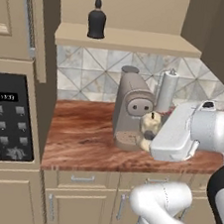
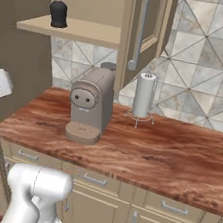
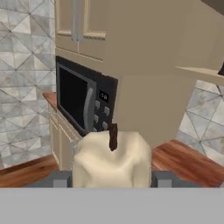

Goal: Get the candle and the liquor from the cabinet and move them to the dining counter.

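Tiled wall and a reddish wood tabletop [image 1: 86, 135] fill the left base view, with the cabinet [image 1: 128, 38] open above it; the liquor [image 1: 96, 19] stands upright on its shelf at about 11 o'clock. Below, a beige coffee machine [image 1: 130, 109] sits on the tabletop with a paper towel roll [image 1: 167, 90] behind it toward 2 o'clock, and a black microwave [image 1: 6, 117] is at 9 o'clock. My hand [image 1: 149, 131] is at the tip of my arm, just right of the coffee machine, with the candle [image 1: 150, 124] showing cream-coloured there. From the right base view, the liquor [image 2: 58, 8] is at 11 o'clock on the cabinet [image 2: 75, 30] shelf, well above the coffee machine [image 2: 89, 105] and the paper towel roll [image 2: 144, 95] on the tabletop [image 2: 168, 152]. Through the hand view, the candle [image 3: 111, 159] with its dark wick sits pinched between my two fingertips [image 3: 162, 179], the microwave [image 3: 83, 103] beyond it at 10 o'clock.
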You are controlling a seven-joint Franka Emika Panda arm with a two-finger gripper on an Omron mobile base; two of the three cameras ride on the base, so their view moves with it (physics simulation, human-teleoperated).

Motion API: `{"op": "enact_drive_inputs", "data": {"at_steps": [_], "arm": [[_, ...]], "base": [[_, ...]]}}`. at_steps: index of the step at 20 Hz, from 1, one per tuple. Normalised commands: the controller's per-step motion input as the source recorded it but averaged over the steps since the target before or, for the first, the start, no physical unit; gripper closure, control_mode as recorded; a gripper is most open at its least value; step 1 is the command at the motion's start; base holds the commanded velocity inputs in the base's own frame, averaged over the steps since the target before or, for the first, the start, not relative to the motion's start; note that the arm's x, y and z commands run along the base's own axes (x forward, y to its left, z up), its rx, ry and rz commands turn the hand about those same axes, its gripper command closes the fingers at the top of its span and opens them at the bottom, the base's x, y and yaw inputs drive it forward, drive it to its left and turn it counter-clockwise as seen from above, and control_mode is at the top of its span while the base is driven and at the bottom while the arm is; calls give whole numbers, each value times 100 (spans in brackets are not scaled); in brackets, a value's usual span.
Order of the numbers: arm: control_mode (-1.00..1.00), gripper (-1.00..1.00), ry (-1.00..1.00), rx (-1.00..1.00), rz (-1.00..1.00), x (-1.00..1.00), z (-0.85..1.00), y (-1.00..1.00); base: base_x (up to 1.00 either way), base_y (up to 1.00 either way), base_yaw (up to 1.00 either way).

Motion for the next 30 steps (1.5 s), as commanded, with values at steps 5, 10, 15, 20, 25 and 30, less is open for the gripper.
{"op": "enact_drive_inputs", "data": {"at_steps": [5,10,15,20,25,30], "arm": [[100,100,0,0,0,0,0,0],[100,100,0,0,0,0,0,0],[100,100,0,0,0,0,0,0],[100,100,0,0,0,0,0,0],[100,100,0,0,0,0,0,0],[100,100,0,0,0,0,0,0]], "base": [[-52,29,37],[-32,40,50],[-9,49,57],[0,50,61],[0,47,62],[0,45,61]]}}
